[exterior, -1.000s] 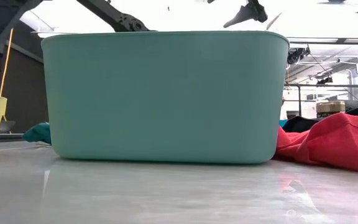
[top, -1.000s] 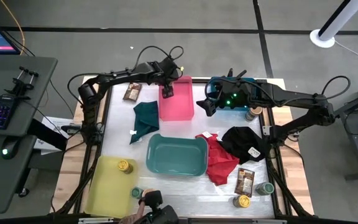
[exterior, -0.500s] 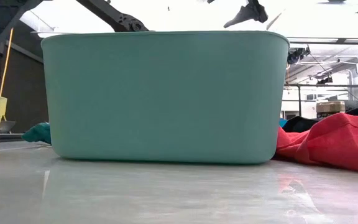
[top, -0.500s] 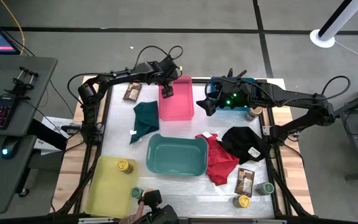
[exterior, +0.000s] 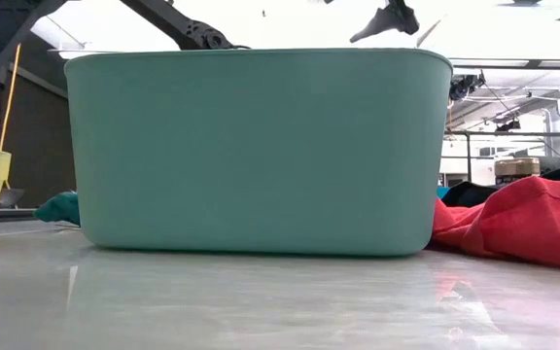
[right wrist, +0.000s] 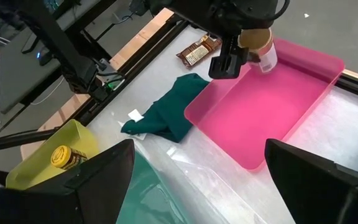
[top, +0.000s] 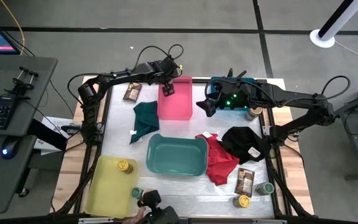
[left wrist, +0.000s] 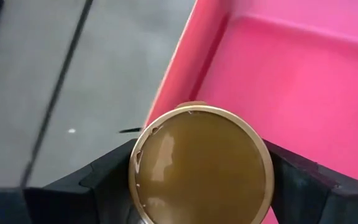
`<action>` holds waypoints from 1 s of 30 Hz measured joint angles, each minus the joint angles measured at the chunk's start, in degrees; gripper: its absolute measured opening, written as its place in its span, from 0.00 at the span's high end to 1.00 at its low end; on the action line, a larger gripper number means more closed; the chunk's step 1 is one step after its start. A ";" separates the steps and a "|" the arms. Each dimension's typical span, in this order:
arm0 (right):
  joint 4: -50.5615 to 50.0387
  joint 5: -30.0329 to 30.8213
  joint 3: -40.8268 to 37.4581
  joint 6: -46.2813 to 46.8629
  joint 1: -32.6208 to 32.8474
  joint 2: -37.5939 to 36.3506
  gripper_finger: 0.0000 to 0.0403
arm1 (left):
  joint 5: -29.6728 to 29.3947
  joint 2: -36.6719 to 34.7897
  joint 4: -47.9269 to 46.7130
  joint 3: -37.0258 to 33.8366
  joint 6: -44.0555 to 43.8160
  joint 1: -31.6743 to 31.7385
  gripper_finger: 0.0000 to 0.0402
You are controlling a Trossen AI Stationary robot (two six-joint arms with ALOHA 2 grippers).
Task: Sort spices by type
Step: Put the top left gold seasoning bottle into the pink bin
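Now | left gripper (top: 167, 89) clamps a tan-lidded jar (left wrist: 201, 167) above the pink bin (top: 178, 102), over the bin's far left corner | right gripper (top: 205, 107) spread wide, holding nothing, just off the pink bin's right edge | yellow-lidded jar (top: 125, 165) sits in the yellow bin (top: 107, 186) at the table's near left corner

Overhead, table-level and two wrist cameras; both wrist views share the pink bin (right wrist: 272, 106), the left's close.
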 joint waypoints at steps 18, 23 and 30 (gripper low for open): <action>-0.02 0.07 0.00 -0.02 0.00 0.02 0.12 | 10.68 -0.02 0.47 -0.01 -5.53 6.08 0.27; -0.02 0.42 0.00 -0.02 0.00 0.02 0.12 | 10.66 -0.02 0.20 -0.02 -3.28 5.67 0.27; -0.02 0.44 0.00 -0.02 0.00 0.02 0.12 | 10.85 -0.02 0.20 -0.04 -2.83 5.22 0.27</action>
